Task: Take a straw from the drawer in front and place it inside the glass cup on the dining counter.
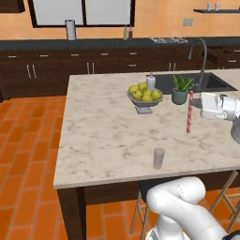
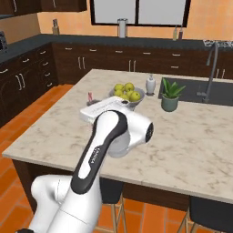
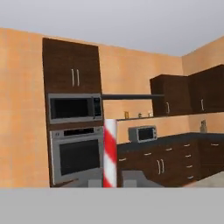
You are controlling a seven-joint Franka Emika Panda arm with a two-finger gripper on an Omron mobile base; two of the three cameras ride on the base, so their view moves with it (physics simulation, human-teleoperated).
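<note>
standing upright over the marbled surface point(image 1: 103, 136), red-and-white striped straw point(image 1: 189, 112), thin and straight, being pinched by the hand point(image 1: 199, 107), well beyond the clear glass cup point(image 1: 159, 158). reading "panda" along the arm point(image 2: 93, 157).

Red-and-white striped straw point(image 1: 189, 112), clear greyish glass cup point(image 1: 159, 158), beige marbled dining counter point(image 1: 103, 131)

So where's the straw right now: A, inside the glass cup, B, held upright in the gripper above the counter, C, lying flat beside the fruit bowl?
B: the straw stands upright in the shut gripper, apart from the glass cup on the counter.
</note>
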